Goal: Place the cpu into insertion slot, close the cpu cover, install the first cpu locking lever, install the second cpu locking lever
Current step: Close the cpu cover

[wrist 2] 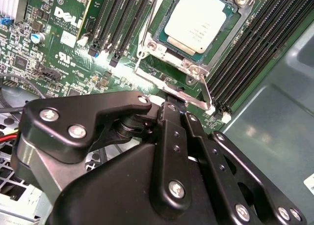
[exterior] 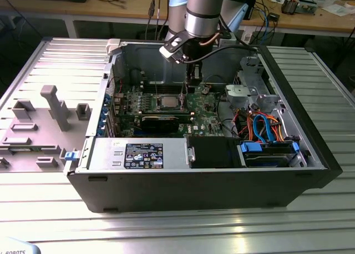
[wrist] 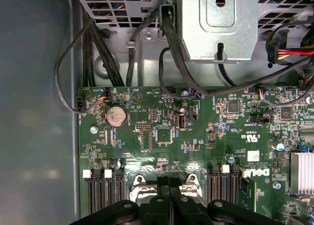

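The cpu (wrist 2: 195,19) lies flat in the insertion slot on the green motherboard (wrist 2: 64,48), its pale metal top up. The cpu cover (wrist 2: 167,55) stands open beside it as a silver frame and leaves the slot's rim in view. The raised cpu cover's edge is right at my gripper's fingertips. My gripper (wrist 2: 177,109) has its two black fingers pressed together with nothing seen between them. In the exterior view the gripper (exterior: 191,83) hangs just to the right of the cpu (exterior: 169,102). The first wrist view shows the gripper (wrist: 170,180) over the socket's edge.
Black memory slots (wrist 2: 122,23) flank the socket on both sides. The open case's walls (exterior: 119,60) rise around the board. A drive cage (exterior: 249,90) with orange and blue cables (exterior: 266,126) stands at the exterior view's right. A power supply (exterior: 138,154) sits along the front.
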